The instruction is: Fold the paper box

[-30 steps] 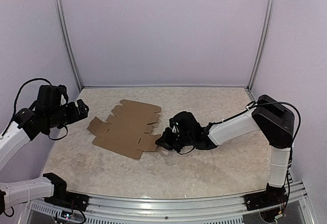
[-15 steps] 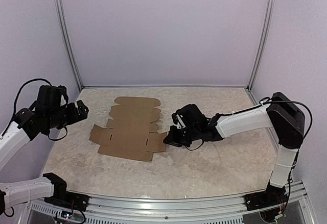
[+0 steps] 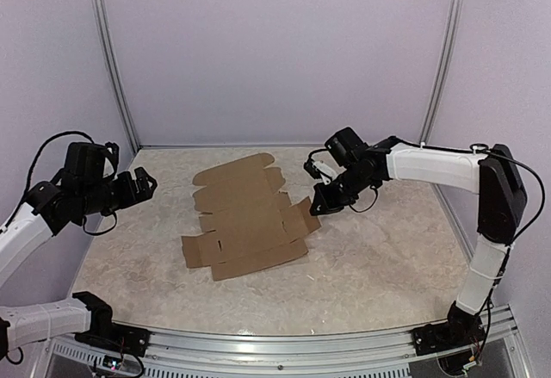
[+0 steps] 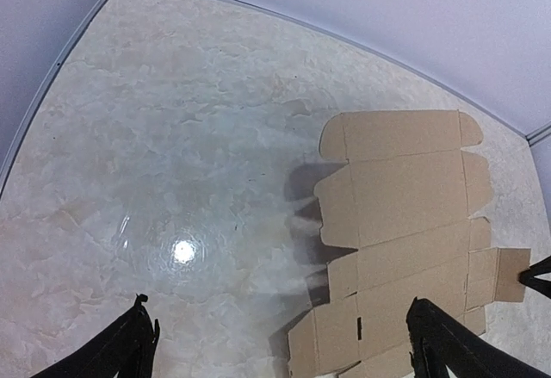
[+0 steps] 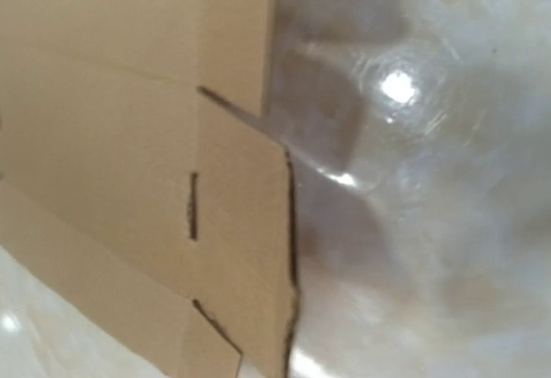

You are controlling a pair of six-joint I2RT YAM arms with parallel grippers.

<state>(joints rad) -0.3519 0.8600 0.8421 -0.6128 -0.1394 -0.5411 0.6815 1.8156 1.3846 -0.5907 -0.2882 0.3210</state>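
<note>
The paper box (image 3: 245, 219) is a flat brown cardboard sheet with flaps and slots, spread out mid-table. My right gripper (image 3: 319, 207) is shut on the sheet's right-hand flap and holds that side a little off the table. In the right wrist view the cardboard (image 5: 129, 120) fills the left half, blurred, and my fingers do not show. My left gripper (image 3: 142, 183) hovers open to the left of the sheet, apart from it. From the left wrist, the sheet (image 4: 405, 197) casts a shadow on the table and the open left gripper (image 4: 284, 348) holds nothing.
The marbled table (image 3: 370, 257) is closed in by pale walls. Metal posts (image 3: 110, 51) stand at the back corners. A metal rail (image 3: 284, 343) runs along the near edge.
My right gripper has swung back and to the right, pulling the sheet with it. The sheet has turned and shifted right. The left arm has barely moved.
</note>
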